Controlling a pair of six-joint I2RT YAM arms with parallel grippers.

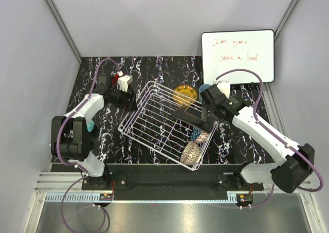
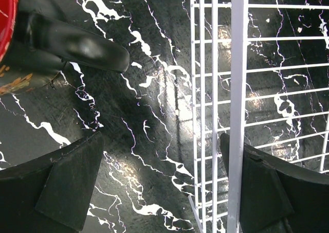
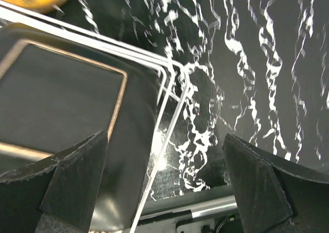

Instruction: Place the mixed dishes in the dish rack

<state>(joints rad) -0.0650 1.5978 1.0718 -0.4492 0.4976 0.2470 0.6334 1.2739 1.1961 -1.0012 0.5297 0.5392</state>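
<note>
The white wire dish rack [image 1: 154, 120] sits tilted mid-table. In it are a dark square saucer with a gold line [image 1: 189, 114], a blue patterned bowl [image 1: 199, 136] and a beige-brown bowl [image 1: 190, 151]. The yellow plate [image 1: 185, 94] and light blue cup [image 1: 204, 87] lie behind the rack. The red mug [image 1: 122, 81] stands by my left gripper [image 1: 127, 97]. That gripper [image 2: 160, 158] is open over the rack's left edge [image 2: 237, 89], and the mug shows at its view's corner [image 2: 5, 17]. My right gripper [image 1: 208, 110] is open [image 3: 165, 140] over the rack's corner wire [image 3: 164, 125], beside the saucer [image 3: 67, 89].
A whiteboard [image 1: 237, 55] leans at the back right. A teal rounded object [image 1: 90, 125] lies by the left arm. The dark glossy piece [image 2: 77, 48] is the mug's handle. The table's front rail [image 3: 216, 207] is just below the right gripper.
</note>
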